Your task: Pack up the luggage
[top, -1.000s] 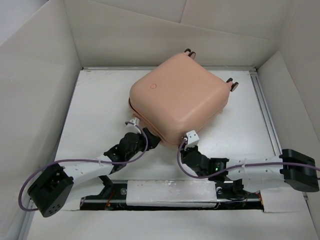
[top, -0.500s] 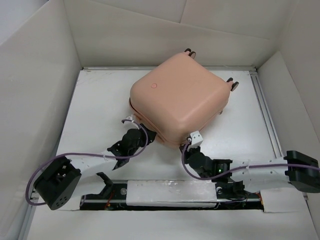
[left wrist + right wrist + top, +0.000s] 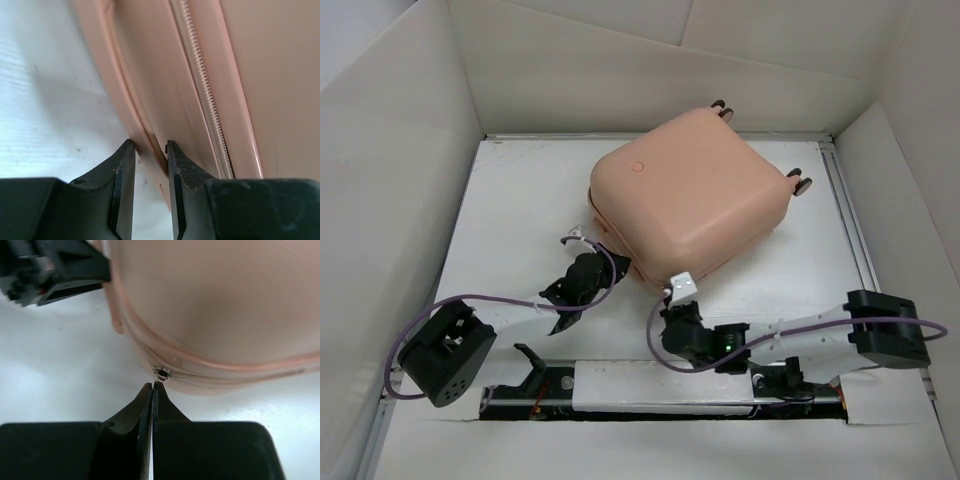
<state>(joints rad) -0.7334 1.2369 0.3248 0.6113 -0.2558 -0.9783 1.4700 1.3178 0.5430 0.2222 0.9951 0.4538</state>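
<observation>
The luggage, a peach hard-shell suitcase, lies flat with its lid down on the table, in the upper centre of the overhead view, wheels toward the upper right. The step looks like running the zip around the seam.

The left hand stands with its fingers either side of the thin side handle, close against it; whether they bite yet, I cannot tell. The right hand is closed tight, tips right at the zipper pull; whether the tab is pinched between them is too small to tell.

To do it well, clamp the handle firmly first, so the case cannot slide or spin. Then draw the pull along the line of the zip teeth, low and parallel to the seam, not outward. Round the corner slowly.
</observation>
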